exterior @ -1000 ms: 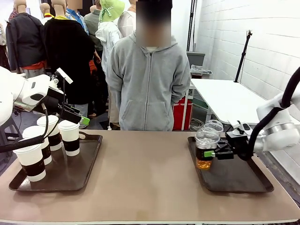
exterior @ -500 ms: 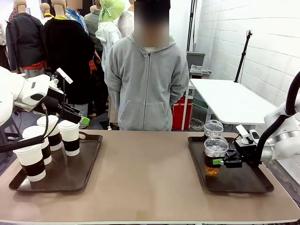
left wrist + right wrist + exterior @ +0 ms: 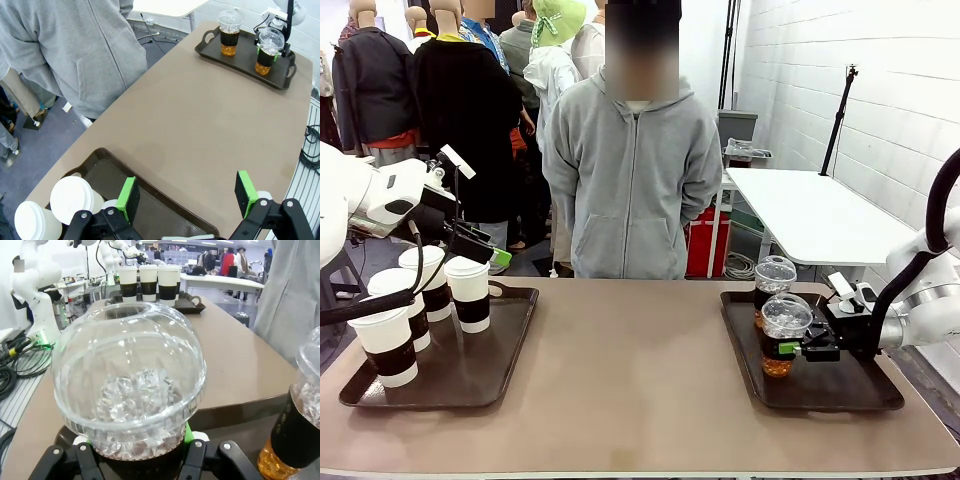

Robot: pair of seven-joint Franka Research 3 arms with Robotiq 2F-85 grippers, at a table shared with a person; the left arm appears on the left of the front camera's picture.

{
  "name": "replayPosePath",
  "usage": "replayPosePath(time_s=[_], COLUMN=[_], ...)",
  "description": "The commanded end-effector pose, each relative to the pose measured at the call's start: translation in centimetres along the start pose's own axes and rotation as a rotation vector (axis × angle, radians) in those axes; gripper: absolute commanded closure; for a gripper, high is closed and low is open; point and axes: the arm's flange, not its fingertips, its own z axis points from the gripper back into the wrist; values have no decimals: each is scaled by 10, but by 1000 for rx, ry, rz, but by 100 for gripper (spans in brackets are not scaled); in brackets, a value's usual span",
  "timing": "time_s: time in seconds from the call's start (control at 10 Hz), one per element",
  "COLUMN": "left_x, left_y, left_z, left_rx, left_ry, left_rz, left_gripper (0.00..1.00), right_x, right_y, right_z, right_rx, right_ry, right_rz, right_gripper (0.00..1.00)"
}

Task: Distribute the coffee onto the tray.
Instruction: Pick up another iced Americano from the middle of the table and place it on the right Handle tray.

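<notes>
My right gripper point(image 3: 790, 348) is shut on a clear dome-lidded cup of amber coffee point(image 3: 784, 330), low over the right-hand tray point(image 3: 825, 398); whether the cup rests on it I cannot tell. In the right wrist view that cup point(image 3: 130, 390) fills the middle between my fingers point(image 3: 200, 460). A second clear cup point(image 3: 773, 285) stands just behind it on the same tray. Several white lidded cups with black sleeves point(image 3: 468, 293) stand on the left tray point(image 3: 470, 375). My left gripper point(image 3: 187, 196) hangs open above that tray's near corner, holding nothing.
A person in a grey hoodie point(image 3: 635, 170) stands at the far edge of the table, arms behind the back. Bare tabletop point(image 3: 630, 370) lies between the two trays. A white side table point(image 3: 810, 215) stands off to the back right.
My right gripper has carried the clear cup rightward and down, closer to the other clear cup on the right tray. The left arm has not moved.
</notes>
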Motion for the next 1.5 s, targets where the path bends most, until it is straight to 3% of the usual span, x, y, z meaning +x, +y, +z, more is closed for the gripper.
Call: replayPosePath(time_s=[0.0, 0.2, 0.4, 1.4], left_x=[-2, -2, -2, -2], left_y=[1, 1, 1, 1], left_z=[-1, -1, -1, -1], left_rx=[-5, -5, -5, -5], left_ry=[-1, -1, -1, -1], left_rz=[-2, -2, -2, -2], left_gripper=[0, 0, 0, 0], right_x=[0, 1, 2, -34], right_y=[-4, -5, -4, 40], right_z=[2, 0, 3, 54], right_rx=[8, 8, 9, -127], right_ry=[-18, -19, -28, -74], right_rz=[-9, -29, -51, -109], right_gripper=[37, 37, 0, 0])
